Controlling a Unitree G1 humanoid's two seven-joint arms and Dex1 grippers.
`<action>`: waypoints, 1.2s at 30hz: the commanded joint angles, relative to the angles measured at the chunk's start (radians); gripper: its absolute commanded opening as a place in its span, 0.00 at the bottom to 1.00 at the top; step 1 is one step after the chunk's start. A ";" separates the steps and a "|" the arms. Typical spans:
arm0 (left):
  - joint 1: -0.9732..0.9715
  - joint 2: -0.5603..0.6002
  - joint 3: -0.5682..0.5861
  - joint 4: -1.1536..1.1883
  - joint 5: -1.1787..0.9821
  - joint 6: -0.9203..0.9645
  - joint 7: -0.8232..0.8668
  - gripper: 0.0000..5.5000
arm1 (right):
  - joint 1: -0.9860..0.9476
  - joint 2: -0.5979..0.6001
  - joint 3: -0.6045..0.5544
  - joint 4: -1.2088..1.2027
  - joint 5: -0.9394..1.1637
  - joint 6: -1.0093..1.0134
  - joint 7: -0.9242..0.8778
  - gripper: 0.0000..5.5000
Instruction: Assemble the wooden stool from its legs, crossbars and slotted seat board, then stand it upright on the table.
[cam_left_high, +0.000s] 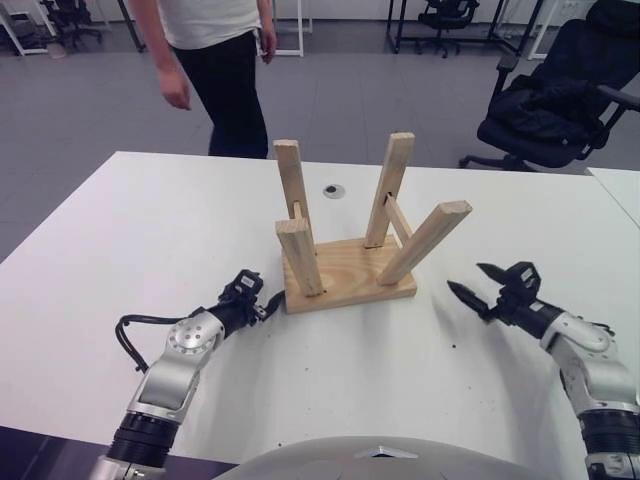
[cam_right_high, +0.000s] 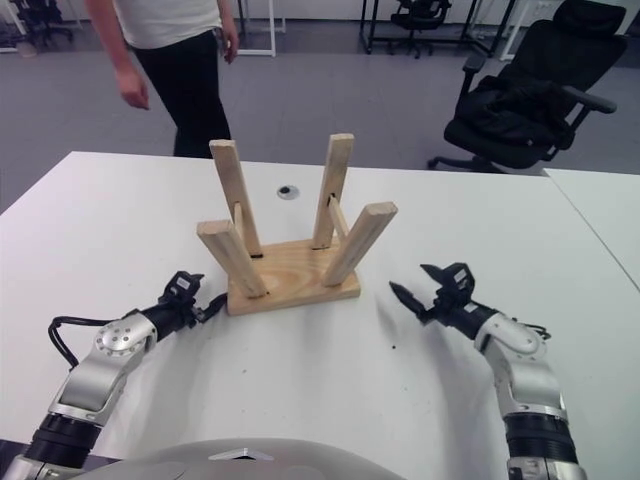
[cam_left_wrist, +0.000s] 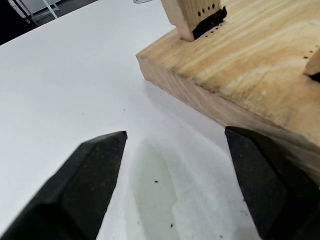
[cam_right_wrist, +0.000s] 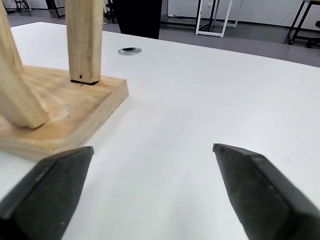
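Stool (cam_left_high: 350, 282) lies seat-down mid-frame, so my open, empty left gripper (cam_left_high: 268, 303) and right gripper (cam_left_high: 467, 280) flank it, likely to flip it.

I see a white table (cam_left_high: 110, 250) on a grey floor (cam_left_high: 380, 100), with a round grommet (cam_left_high: 334, 190) near its far edge. Beyond the far right corner stands a black office chair (cam_left_high: 555, 105).

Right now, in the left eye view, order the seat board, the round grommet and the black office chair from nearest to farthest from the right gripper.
1. Seat board: left of the right gripper.
2. Round grommet: farther back on the table.
3. Black office chair: off the table, far right.
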 joint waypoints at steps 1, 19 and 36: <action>0.064 0.001 -0.038 0.003 0.027 0.085 -0.005 0.66 | -0.103 0.028 0.175 0.142 -0.190 -0.055 -0.030 0.82; 0.131 0.139 0.247 -0.736 -0.639 0.576 -0.216 0.66 | 0.245 -0.254 -0.107 -0.895 0.455 0.691 0.169 0.82; 0.258 0.555 0.342 -0.477 -0.454 0.340 -0.602 0.66 | 0.451 -0.523 -0.189 -0.803 0.247 0.527 0.412 0.82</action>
